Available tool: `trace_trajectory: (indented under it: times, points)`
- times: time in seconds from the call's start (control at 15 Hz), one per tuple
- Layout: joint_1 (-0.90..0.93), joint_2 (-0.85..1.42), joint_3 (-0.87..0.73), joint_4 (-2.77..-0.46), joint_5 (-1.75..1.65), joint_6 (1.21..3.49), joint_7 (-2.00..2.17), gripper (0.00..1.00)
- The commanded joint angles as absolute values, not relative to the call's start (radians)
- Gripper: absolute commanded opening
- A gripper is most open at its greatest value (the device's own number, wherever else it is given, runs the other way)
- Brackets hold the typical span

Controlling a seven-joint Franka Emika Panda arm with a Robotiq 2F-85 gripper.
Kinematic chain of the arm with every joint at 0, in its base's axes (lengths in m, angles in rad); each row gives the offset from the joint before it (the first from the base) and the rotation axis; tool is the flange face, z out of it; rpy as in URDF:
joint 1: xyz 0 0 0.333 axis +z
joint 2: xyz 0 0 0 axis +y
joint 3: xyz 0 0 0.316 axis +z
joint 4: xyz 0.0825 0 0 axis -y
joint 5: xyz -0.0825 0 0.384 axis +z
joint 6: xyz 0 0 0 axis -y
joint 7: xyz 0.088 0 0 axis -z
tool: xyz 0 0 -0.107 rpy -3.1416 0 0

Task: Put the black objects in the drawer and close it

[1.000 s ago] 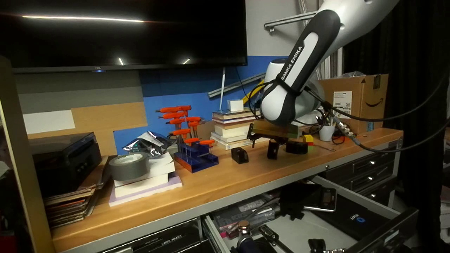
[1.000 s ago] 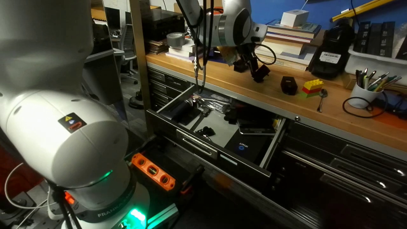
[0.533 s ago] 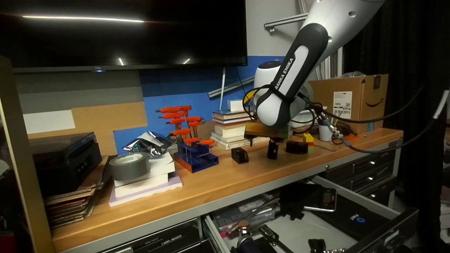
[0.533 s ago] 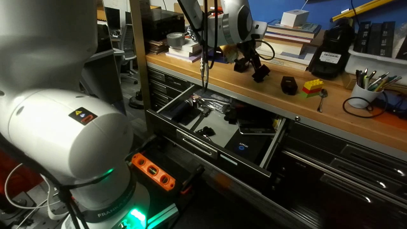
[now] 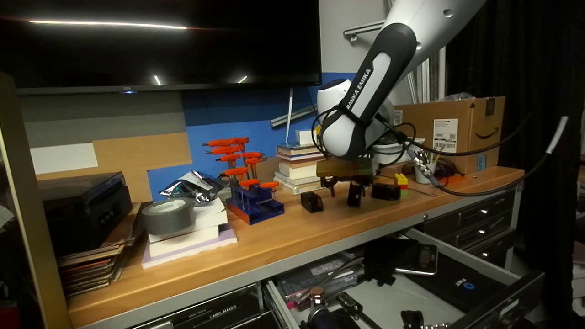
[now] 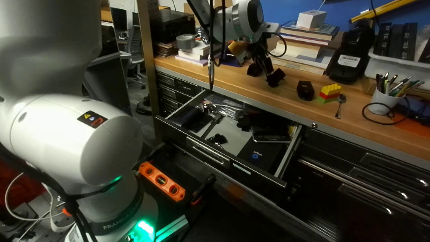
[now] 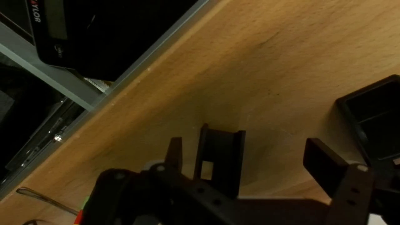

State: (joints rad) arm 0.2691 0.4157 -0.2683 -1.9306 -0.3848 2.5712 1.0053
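Gripper [image 7: 243, 153], jaws wide apart; black block [image 7: 222, 150] shows between them on bench [image 7: 265, 62], part hidden by gripper. Second block [image 7: 375, 118] cut off at wrist view's right edge. In exterior view, third block [image 5: 385, 192] beside bricks [image 5: 401, 185]. Drawer [image 6: 233, 132] pulled out; case [image 6: 260, 161] inside reads "IFIXIT", upside down. Arm [image 5: 379, 75] reads "RANKA EMIKA", start hidden.
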Motion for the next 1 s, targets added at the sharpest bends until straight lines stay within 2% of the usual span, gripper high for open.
trace_trajectory:
  times: [0.0,0.93]
  points:
    - [0.254,0.409,-0.267,-1.933,-0.427,2.589,1.060,1.00]
    - [0.263,0.497,-0.351,-1.944,-0.459,2.829,1.172,1.00]
